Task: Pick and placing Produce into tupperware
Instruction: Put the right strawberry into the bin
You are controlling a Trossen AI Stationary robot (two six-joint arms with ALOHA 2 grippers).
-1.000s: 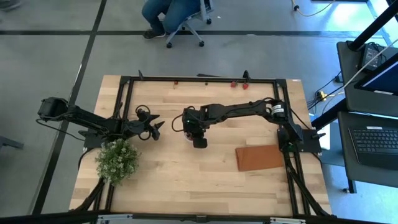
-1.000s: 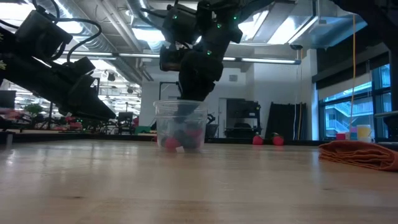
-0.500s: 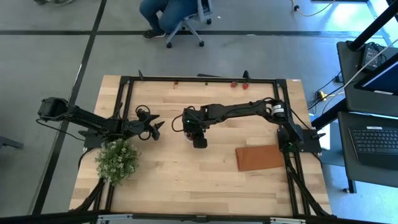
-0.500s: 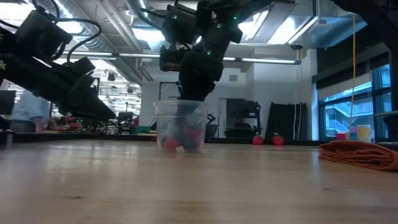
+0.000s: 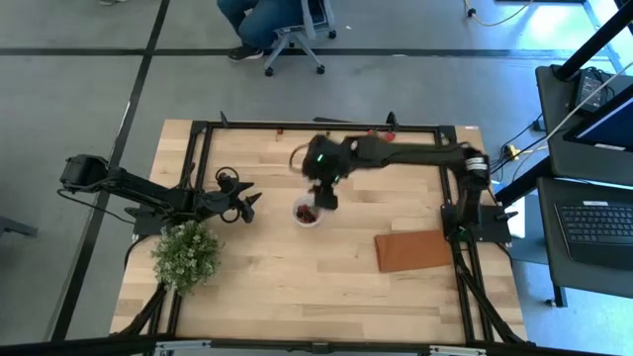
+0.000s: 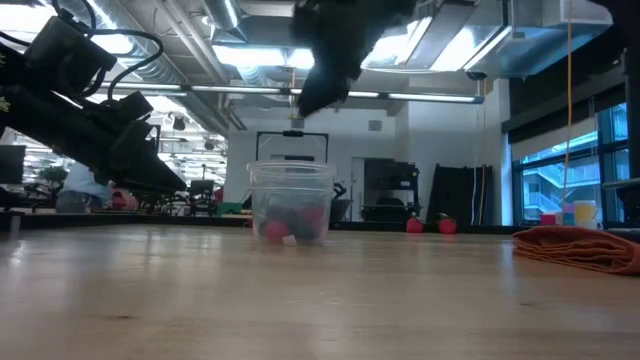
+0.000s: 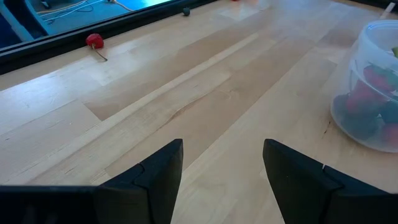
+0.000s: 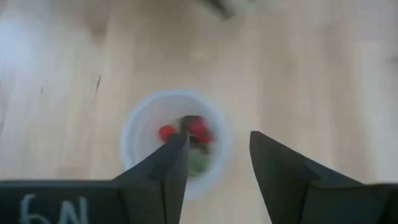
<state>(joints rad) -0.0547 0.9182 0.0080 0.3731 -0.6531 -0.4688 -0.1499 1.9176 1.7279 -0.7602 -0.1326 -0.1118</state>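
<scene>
We see the cup (image 5: pixel 307 213) standing upright near the middle of the bench (image 5: pixel 326 287), free of both arms; inside it lie berries (image 8: pixel 191 134), red and dark ones heaped at the bottom, and through the clear wall in the low view they show as pink and dark shapes (image 6: pixel 290 222); the right gripper (image 5: pixel 324 196) hangs in the air above the cup, a little toward the far side of the bench, and in its wrist view its fingers (image 8: pixel 163 163) stand spread with nothing between them, the cup showing straight below in the gap; the left gripper (image 5: pixel 250 205) waits low over the bench to the left of the cup, well apart from it, its fingers (image 7: pixel 155 177) spread and empty, with the cup (image 7: pixel 373 87) off to one side of its wrist view; just beside the left arm, toward the near edge, sits a leafy bush (image 5: pixel 186 254); a brown mat (image 5: pixel 413 250) lies flat on the right part of the bench, well apart from the cup; a few loose red berries (image 5: pixel 372 133) rest along the far edge, and one with a stem (image 7: pixel 94 41) shows in the left wrist view; beyond the bench a person (image 5: pixel 259 18) sits on a wheeled chair.
</scene>
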